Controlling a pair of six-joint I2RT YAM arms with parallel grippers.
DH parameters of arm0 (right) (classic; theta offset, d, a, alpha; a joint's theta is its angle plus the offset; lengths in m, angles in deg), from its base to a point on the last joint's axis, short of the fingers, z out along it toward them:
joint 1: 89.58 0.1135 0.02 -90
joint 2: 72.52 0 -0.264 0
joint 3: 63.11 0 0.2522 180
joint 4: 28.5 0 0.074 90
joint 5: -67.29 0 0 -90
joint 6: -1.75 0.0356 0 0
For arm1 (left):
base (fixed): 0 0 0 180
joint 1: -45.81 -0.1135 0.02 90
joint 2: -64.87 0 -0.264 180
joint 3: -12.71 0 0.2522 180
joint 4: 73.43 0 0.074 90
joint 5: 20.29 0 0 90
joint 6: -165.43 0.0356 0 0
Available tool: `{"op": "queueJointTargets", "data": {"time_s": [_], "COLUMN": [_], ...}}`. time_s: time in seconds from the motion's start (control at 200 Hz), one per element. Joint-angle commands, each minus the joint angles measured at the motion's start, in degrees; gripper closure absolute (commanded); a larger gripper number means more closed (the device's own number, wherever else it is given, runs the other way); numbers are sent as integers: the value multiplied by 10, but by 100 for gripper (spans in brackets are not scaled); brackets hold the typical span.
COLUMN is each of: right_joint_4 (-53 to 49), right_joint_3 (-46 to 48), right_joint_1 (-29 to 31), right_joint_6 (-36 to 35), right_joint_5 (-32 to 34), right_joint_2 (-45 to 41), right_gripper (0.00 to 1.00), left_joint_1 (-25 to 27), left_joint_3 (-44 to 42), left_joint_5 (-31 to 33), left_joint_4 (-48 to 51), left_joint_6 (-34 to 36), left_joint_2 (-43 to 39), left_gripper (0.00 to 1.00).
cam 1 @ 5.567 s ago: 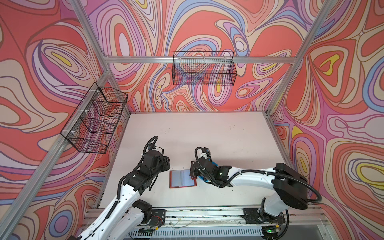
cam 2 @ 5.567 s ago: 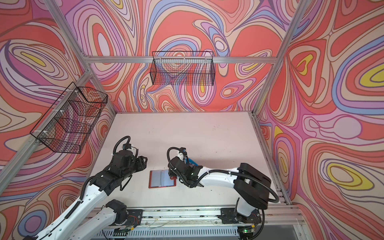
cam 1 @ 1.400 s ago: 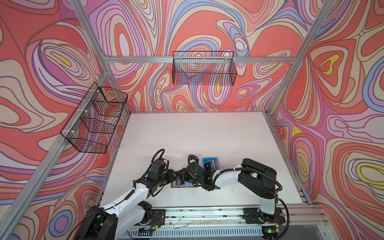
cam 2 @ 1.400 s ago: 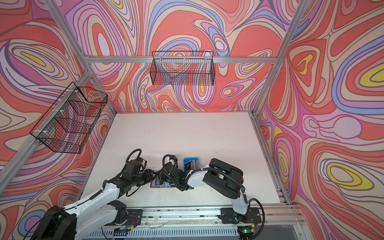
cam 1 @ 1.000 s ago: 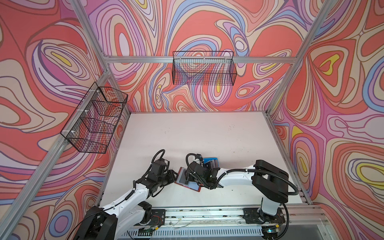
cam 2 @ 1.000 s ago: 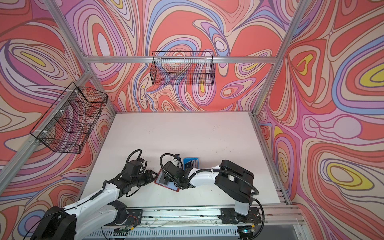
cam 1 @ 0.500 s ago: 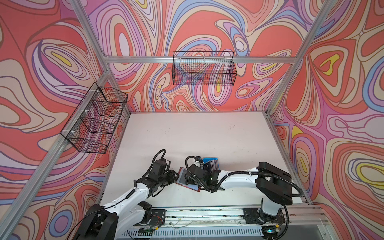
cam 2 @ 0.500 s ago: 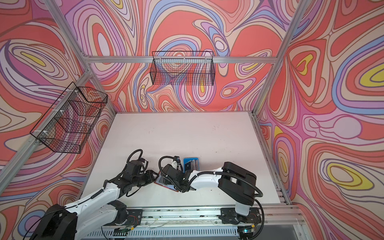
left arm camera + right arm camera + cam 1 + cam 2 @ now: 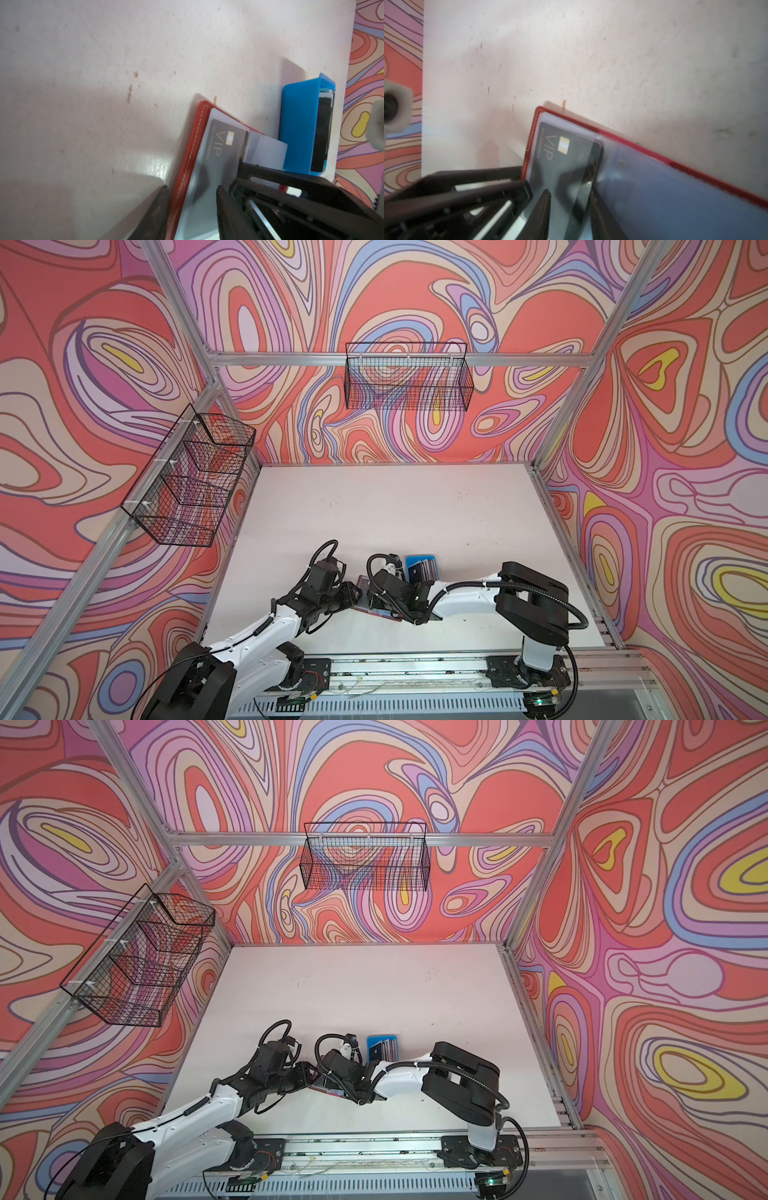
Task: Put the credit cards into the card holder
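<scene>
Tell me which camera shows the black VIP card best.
Right wrist view: the black VIP card is closest, lettering and chip readable through the card holder sleeve. Left wrist view shows it smaller. In both top views the arms mostly hide it.

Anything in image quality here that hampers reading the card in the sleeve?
Left wrist view: glare patch on the table, black card lettering readable. Right wrist view: slight blur, reflection streak across the card. Both top views: sharp, arms mostly hide the card holder.

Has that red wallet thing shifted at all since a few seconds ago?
Yes. The card holder lay square to the front rail; now it sits skewed, its right end swung nearer that rail.
</scene>
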Motion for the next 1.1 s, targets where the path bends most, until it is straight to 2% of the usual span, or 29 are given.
{"op": "queueJointTargets", "data": {"time_s": [0.0,0.13,0.235,0.416,0.561,0.876,1.092], "right_joint_4": [21,35,34,-26,-94,-166,-204], "right_joint_3": [-27,-23,-16,1,14,25,-7], "right_joint_1": [16,17,17,18,17,17,21], "right_joint_6": [-3,-3,-4,-38,-58,-55,-71], "right_joint_5": [-34,-32,-25,46,106,145,159], "right_joint_2": [29,28,21,-43,-85,-88,-89], "right_gripper": [69,74,74,62,61,62,64], "left_joint_1": [16,22,22,22,21,21,20], "left_joint_3": [-18,-30,-27,1,34,51,54], "left_joint_5": [-9,-7,29,90,98,95,101], "left_joint_4": [42,63,111,175,191,170,167], "left_joint_6": [-23,-41,-46,-40,-28,-20,-17], "left_joint_2": [-19,-66,-103,-135,-125,-86,-65], "left_gripper": [60,60,59,57,57,57,57]}}
